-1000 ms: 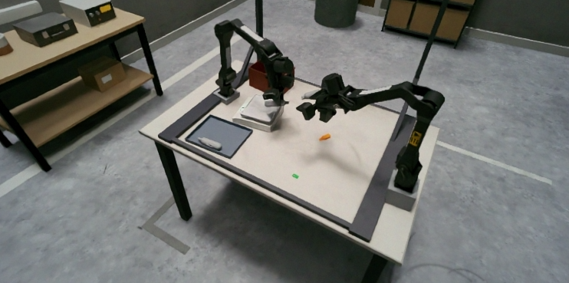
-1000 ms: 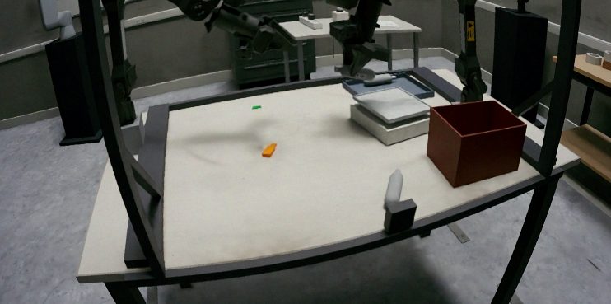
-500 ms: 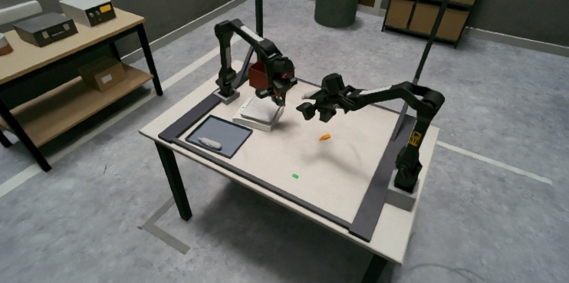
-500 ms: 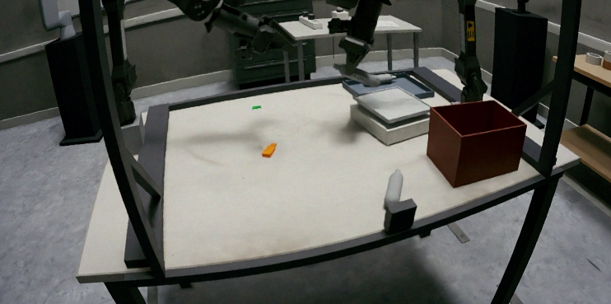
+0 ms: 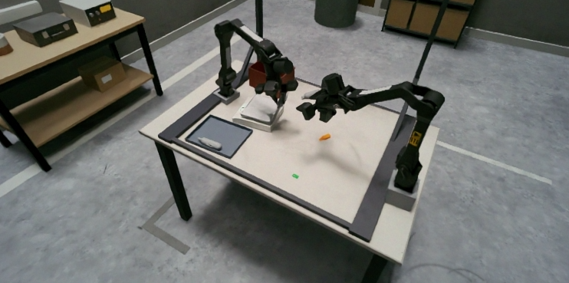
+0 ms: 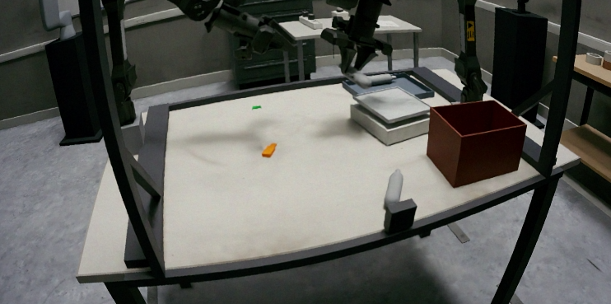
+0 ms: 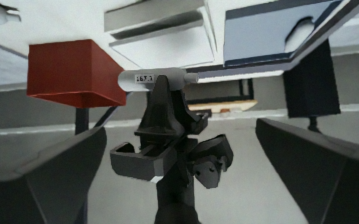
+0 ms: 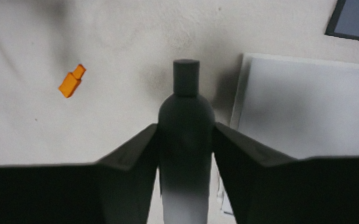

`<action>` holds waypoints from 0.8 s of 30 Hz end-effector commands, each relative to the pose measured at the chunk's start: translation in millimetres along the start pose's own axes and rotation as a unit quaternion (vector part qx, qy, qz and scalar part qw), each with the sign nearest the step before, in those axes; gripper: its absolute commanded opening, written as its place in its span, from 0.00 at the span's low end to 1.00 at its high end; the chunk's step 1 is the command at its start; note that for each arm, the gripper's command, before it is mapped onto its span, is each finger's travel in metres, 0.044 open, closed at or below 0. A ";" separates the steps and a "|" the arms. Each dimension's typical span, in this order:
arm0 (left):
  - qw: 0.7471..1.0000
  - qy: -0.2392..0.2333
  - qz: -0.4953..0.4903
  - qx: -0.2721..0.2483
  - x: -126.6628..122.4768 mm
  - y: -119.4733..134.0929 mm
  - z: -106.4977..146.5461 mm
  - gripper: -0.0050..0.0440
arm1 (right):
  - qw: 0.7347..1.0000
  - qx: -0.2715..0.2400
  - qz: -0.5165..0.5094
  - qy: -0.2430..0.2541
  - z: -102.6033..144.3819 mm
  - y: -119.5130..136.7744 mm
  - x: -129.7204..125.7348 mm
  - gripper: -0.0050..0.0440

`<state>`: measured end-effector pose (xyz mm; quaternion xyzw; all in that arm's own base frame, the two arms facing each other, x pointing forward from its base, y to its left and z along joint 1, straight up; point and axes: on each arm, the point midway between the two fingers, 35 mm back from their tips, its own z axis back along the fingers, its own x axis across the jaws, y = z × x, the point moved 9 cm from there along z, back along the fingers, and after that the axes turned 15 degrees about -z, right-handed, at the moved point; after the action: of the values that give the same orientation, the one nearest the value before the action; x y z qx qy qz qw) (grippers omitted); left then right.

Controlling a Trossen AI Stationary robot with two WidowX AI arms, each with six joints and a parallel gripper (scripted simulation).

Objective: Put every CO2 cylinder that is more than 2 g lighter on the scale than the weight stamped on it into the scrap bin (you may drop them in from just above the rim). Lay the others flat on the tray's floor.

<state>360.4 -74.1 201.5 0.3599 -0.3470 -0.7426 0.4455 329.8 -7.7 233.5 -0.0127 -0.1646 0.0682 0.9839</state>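
A pale grey CO2 cylinder (image 6: 361, 78) (image 7: 143, 79) (image 8: 186, 130), its white label printed in black, shows in the black right gripper (image 6: 356, 61) (image 7: 168, 74) (image 8: 185, 130). Beyond that gripper we see a slate-blue tray (image 5: 235, 134) (image 6: 421, 87) (image 7: 261, 37) with a darker rim and, nearby, a whitish scale (image 5: 254, 124) (image 6: 386, 135) (image 7: 166, 45) (image 8: 306, 105). We also note a brick-red bin (image 5: 258, 75) (image 6: 445, 152) (image 7: 61, 70), a solid orange piece (image 5: 325, 136) (image 6: 268, 150) (image 8: 71, 82) and a bright green one (image 5: 294, 176) (image 6: 256, 107) on the cream bench (image 5: 258, 161) (image 6: 256, 216).

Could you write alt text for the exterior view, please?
The right gripper holds a pale cylinder above the table, near a scale with nothing on its plate. A second cylinder lies in the blue tray and a third near the red bin; the left gripper hovers open.
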 end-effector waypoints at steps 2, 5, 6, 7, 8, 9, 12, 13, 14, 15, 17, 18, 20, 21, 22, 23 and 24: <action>1.000 0.003 0.000 0.014 -1.9 8.4 4.3 1.00 | 0.998 -0.003 -0.064 -0.023 12.5 -0.1 1.4 0.00; 1.000 0.003 0.000 0.014 -1.9 8.4 4.3 1.00 | 0.990 -0.001 -0.139 -0.024 12.5 -0.2 1.3 0.00; 1.000 0.003 0.000 0.014 -1.9 8.4 4.3 1.00 | 0.988 0.000 -0.155 -0.024 12.3 -0.2 1.1 0.00; 1.000 0.003 0.000 0.014 -1.9 8.4 4.3 1.00 | 0.986 0.000 -0.168 -0.024 12.3 -0.1 1.1 0.00; 1.000 0.003 0.000 0.014 -1.9 8.4 4.3 1.00 | 0.983 0.001 -0.184 -0.024 12.3 -0.1 1.1 0.00; 1.000 0.003 0.000 0.014 -1.9 8.4 4.3 1.00 | 0.980 0.001 -0.195 -0.025 12.8 -0.2 1.4 0.00; 1.000 0.003 0.000 0.014 -1.9 8.4 4.3 1.00 | 0.977 0.002 -0.212 -0.026 13.2 -0.2 1.8 0.00; 1.000 0.003 0.000 0.014 -1.9 8.4 4.3 1.00 | 0.977 0.002 -0.212 -0.026 13.2 -0.2 1.7 0.00; 1.000 0.003 0.000 0.014 -1.9 8.4 4.3 1.00 | 0.977 0.002 -0.212 -0.026 13.2 -0.2 1.7 0.00; 1.000 0.003 0.000 0.014 -1.9 8.4 4.3 1.00 | 0.977 0.002 -0.212 -0.026 13.2 -0.2 1.7 0.00; 1.000 0.003 0.000 0.014 -1.9 8.4 4.3 1.00 | 0.977 0.002 -0.212 -0.032 17.4 -0.5 4.8 0.00; 1.000 0.003 0.000 0.014 -1.9 8.4 4.3 1.00 | 0.977 0.002 -0.212 -0.032 17.4 -0.5 4.8 0.00; 1.000 0.003 0.000 0.014 -1.9 8.4 4.3 1.00 | 0.977 0.002 -0.212 -0.025 14.2 -0.4 5.7 0.00; 1.000 0.003 0.000 0.014 -1.9 8.4 4.3 1.00 | 0.977 0.002 -0.212 -0.025 14.2 -0.4 5.7 0.00; 1.000 0.003 0.000 0.014 -1.9 8.4 4.3 1.00 | 0.977 0.002 -0.211 -0.025 14.2 -0.5 5.8 0.00; 1.000 0.003 0.001 0.014 -2.1 10.3 0.9 1.00 | 0.977 0.002 -0.211 -0.026 14.2 -0.5 5.9 0.00; 1.000 0.003 0.001 0.014 -2.2 11.3 -1.0 1.00 | 0.977 0.002 -0.211 -0.026 14.2 -0.5 5.9 0.00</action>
<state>361.0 -74.3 201.8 0.3602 -0.3472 -0.7425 0.4455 329.7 -7.7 233.1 0.0221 -0.1633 -0.1394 0.9764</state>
